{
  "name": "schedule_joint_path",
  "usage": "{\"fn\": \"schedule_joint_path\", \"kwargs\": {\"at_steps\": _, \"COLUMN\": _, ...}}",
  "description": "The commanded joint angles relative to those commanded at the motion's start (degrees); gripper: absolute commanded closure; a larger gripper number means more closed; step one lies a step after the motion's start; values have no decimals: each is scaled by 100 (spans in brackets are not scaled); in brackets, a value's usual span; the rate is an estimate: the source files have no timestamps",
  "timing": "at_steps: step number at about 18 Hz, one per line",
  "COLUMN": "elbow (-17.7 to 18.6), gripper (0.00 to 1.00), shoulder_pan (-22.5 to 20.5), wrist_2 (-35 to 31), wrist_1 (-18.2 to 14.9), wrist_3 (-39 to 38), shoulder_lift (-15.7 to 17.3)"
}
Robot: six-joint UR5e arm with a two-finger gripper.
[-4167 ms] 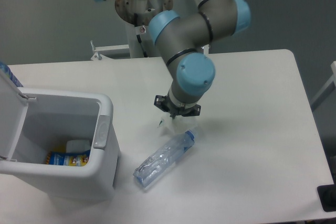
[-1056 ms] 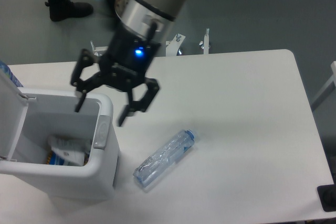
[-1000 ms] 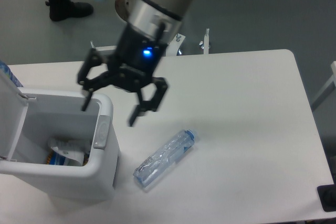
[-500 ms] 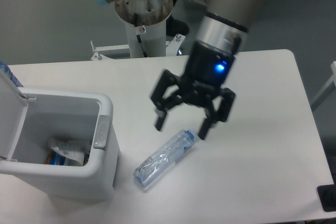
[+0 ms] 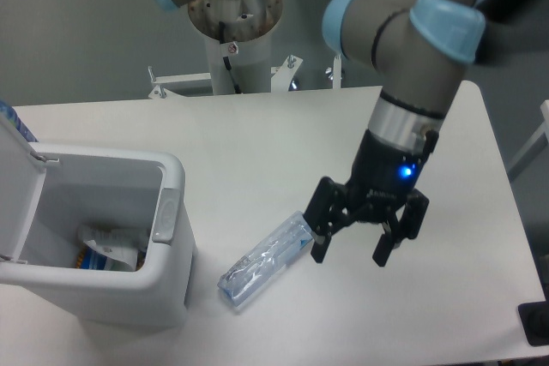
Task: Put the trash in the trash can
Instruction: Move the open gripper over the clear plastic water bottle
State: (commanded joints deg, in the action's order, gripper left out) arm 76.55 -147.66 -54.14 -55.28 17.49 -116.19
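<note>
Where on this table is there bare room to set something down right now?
Bare tabletop runs along the far edge, from behind the trash can across to the arm. The near right corner, beyond the gripper, is bare too. It is crowded at the near middle, where the open gripper hangs by the crushed bottle, with only a narrow gap between bottle and can.

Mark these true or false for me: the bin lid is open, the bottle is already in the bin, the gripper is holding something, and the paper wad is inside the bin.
1. The trash can has its lid open. True.
2. The bottle is inside the trash can. False: it lies on the table, right of the can.
3. The gripper is holding something. False: it is open and empty, by the bottle's upper end.
4. The paper wad is inside the trash can. True.
</note>
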Motion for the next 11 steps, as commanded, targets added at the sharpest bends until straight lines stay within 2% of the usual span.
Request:
{"fn": "schedule_joint_path", "kwargs": {"at_steps": 4, "elbow": 17, "gripper": 0, "shoulder_pan": 79, "wrist_2": 17, "wrist_1": 43, "wrist_3": -44, "shoulder_lift": -62}}
{"fn": "schedule_joint_path", "kwargs": {"at_steps": 8, "elbow": 35, "gripper": 0, "shoulder_pan": 184, "wrist_2": 0, "wrist_1": 368, "wrist_3": -27, "shoulder_lift": -299}}
{"fn": "schedule_joint_path", "kwargs": {"at_steps": 11, "elbow": 35, "gripper": 0, "shoulder_pan": 237, "wrist_2": -209, "wrist_1": 352, "wrist_3": 26, "shoulder_lift": -439}}
